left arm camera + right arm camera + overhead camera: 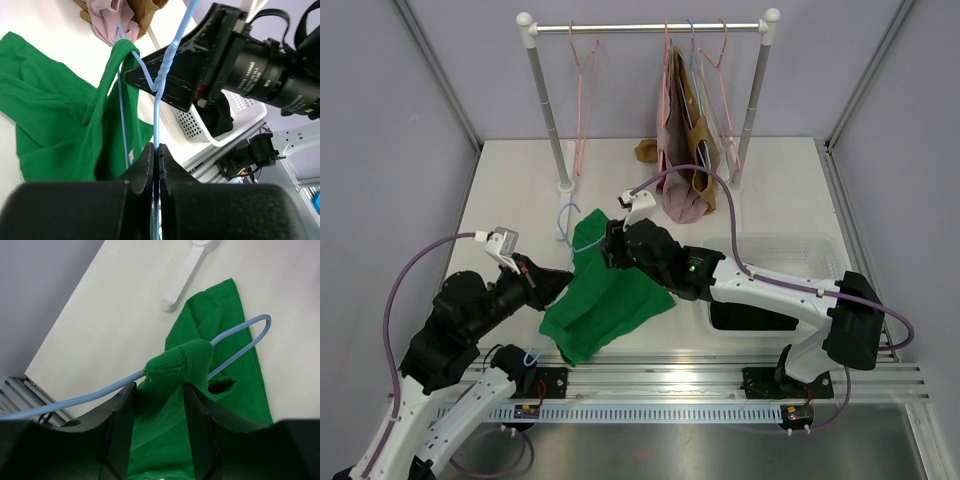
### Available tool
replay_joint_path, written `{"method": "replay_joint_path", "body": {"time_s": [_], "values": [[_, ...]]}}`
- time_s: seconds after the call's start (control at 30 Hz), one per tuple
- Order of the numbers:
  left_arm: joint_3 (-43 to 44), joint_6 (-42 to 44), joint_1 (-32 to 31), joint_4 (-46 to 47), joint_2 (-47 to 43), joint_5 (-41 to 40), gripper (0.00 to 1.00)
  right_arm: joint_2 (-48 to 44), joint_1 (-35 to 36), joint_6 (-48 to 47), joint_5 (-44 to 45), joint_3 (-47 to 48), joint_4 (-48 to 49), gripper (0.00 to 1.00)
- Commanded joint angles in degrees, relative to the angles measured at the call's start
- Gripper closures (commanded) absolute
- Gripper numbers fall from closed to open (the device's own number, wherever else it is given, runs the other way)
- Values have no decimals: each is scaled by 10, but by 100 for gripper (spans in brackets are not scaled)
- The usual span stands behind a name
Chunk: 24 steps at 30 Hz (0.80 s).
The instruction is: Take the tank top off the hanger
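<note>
The green tank top (605,300) lies on the table, one strap still over the light-blue wire hanger (568,215). My left gripper (568,278) is shut on the hanger's wire; in the left wrist view the wire (165,65) runs between the closed jaws of that gripper (156,147), and the tank top (50,125) hangs to the left. My right gripper (608,245) is at the strap. In the right wrist view its jaws (159,387) stand open on either side of the green strap (187,360), which is folded over the hanger (100,392).
A clothes rack (650,28) stands at the back with pink hangers and pink and brown garments (685,150). A white basket (790,265) with a dark item sits at the right. The rack's white foot (185,280) lies beyond the strap.
</note>
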Motion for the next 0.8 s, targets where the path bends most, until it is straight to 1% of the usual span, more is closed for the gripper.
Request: {"method": "replay_joint_path", "body": {"time_s": [0.0, 0.03, 0.07, 0.1, 0.13, 0.27, 0.33, 0.4, 0.43, 0.53, 0.57, 0.6, 0.67, 0.77], "values": [[6, -11, -2, 55, -3, 29, 100, 2, 0, -12, 36, 17, 22, 51], [9, -11, -2, 54, -3, 32, 100, 2, -3, -13, 34, 15, 24, 58], [10, -12, -2, 54, -2, 31, 100, 3, -6, -12, 31, 12, 25, 67], [11, -10, -2, 53, -2, 29, 100, 3, -7, -12, 31, 12, 24, 79], [11, -9, -2, 52, -3, 27, 100, 0, -9, -13, 36, 12, 23, 100], [18, 11, -2, 20, 5, -2, 100, -11, -10, -19, 66, 4, 14, 100], [20, 19, -2, 8, 10, -7, 100, -17, -21, -27, 91, 4, -8, 100], [21, 29, -2, -4, 12, 12, 100, -17, -38, -34, 103, -1, -28, 100], [21, 30, -2, -6, 9, 20, 100, -18, -63, -38, 114, -6, -30, 100], [11, 31, -2, 7, 6, 85, 100, -23, -113, -44, 118, -35, -24, 100], [9, 29, -2, 12, 8, 131, 100, -23, -125, -44, 115, -47, -23, 100], [4, 27, -2, 16, 7, 143, 100, -20, -134, -45, 108, -50, -23, 100], [-1, 19, -2, 24, -7, 142, 100, -17, -151, -47, 104, -57, -27, 100], [1, 14, -2, 30, -28, 119, 100, -11, -158, -37, 82, -71, -31, 100]]}}
